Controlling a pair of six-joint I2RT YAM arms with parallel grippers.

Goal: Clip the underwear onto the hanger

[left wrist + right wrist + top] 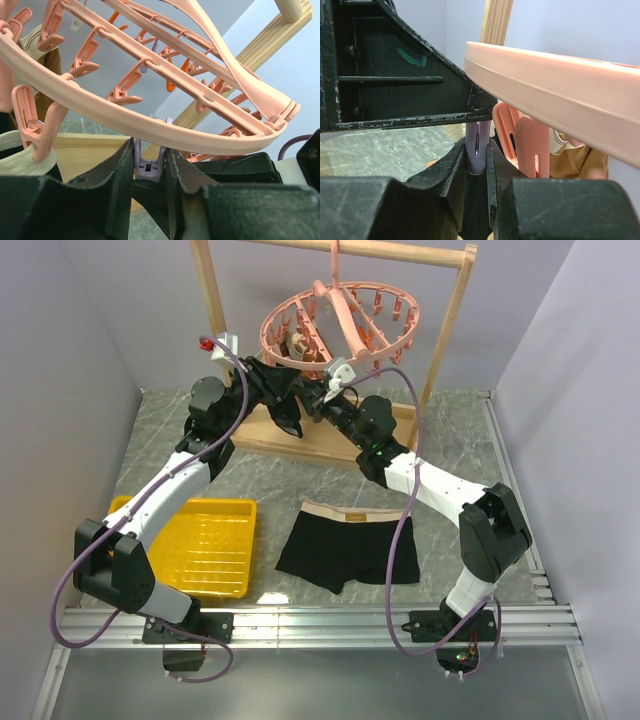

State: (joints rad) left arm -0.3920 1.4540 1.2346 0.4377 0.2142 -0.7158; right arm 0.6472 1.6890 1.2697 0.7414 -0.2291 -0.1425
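Only overhead: underwear (345,550) flat on table (270,475), apart from hanger (345,312).

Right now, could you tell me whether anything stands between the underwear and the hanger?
Nothing visible lies on the underwear. At the hanger, another dark garment hangs from the near rim, where the left gripper and right gripper each pinch a lilac peg.

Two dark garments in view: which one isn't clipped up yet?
The underwear with the tan-pink waistband, lying flat on the table. The other garment, with a cream band, hangs from the hanger.
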